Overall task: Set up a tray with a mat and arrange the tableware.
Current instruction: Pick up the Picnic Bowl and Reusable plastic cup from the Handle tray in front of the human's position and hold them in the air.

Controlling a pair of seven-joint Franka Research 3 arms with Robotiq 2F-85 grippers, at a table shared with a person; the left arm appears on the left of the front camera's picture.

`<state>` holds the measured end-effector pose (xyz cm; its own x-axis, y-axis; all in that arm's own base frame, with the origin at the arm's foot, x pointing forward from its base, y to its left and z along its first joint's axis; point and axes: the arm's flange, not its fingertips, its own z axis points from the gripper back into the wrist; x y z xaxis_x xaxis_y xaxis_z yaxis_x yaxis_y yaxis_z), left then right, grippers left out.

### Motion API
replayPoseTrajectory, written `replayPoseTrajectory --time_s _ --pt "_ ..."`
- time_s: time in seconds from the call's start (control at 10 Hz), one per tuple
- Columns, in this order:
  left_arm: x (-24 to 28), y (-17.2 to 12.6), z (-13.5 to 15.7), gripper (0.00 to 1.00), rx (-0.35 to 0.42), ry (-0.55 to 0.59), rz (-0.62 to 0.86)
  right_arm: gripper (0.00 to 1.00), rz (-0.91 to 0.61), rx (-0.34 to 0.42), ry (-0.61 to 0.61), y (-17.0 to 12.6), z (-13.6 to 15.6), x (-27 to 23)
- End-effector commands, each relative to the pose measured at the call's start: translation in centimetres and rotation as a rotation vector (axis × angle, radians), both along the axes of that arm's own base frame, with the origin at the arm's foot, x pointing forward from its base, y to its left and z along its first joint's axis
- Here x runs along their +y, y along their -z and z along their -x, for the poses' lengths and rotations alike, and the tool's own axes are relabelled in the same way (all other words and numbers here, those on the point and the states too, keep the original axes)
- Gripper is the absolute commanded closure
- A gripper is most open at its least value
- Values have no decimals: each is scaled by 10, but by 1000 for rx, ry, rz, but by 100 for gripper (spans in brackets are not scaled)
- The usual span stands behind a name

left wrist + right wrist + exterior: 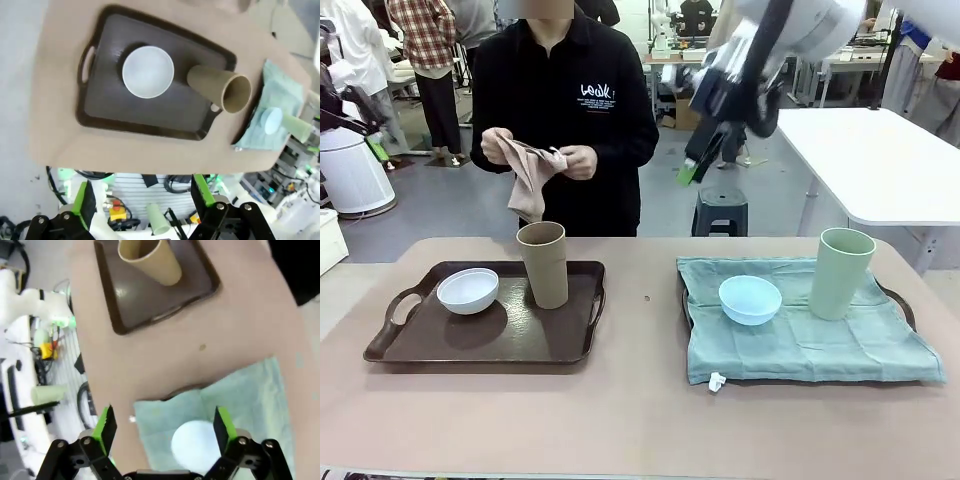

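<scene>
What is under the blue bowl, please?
The bowl sits on a teal mat. Beneath the mat, a dark tray's rim and handle peek out; the rest of it is covered.

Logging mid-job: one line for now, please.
left gripper open; right gripper open; left tray unmatted; green mat on right tray; person holding cloth

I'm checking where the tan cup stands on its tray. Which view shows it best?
The front view: the tan cup stands whole and upright on the dark tray, right of the white bowl. The left wrist view shows it foreshortened from above; the right wrist view cuts off its rim.
</scene>
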<state>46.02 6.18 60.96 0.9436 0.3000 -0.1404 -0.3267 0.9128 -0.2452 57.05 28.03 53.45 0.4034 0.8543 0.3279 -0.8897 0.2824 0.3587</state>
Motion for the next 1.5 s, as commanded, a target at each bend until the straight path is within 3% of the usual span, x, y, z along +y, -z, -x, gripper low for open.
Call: replayPoseTrajectory --time_s 0.0,0.1,0.2,0.3,0.4,0.6,0.7,0.8,1.0,1.1,1.2,1.4 --pt "6 -12 13 0 -32 31 23 0 12 15 67 -29 8 -20" --pt "6 -12 13 0 -32 31 23 0 12 15 67 -29 8 -20" --pt "0 4 -4 0 6 -2 0 0 -1 5 -2 6 -3 -1" --pt "-7 6 -4 0 -16 12 -6 0 -227 -112 -334 14 -10 -9" --pt "-18 10 -14 0 -20 40 19 0 -390 -179 -523 35 -25 1" --pt "-30 14 -20 0 -49 77 108 0 -592 -245 -759 80 -29 21" --pt "-31 17 -24 0 -51 41 159 0 -568 -211 -724 93 -23 21" --pt "-29 12 -18 0 -20 51 55 0 -304 -241 -451 59 -28 23" --pt "-29 12 -18 0 -20 51 55 0 -304 -241 -451 59 -28 23" --pt "-33 16 -23 0 -23 47 92 0 -390 -263 -539 82 -31 29" --pt "-35 32 -32 0 22 -14 63 0 -453 -244 -539 103 -41 37" --pt "-39 52 -34 0 33 -9 16 0 -607 -256 -508 134 -52 47"
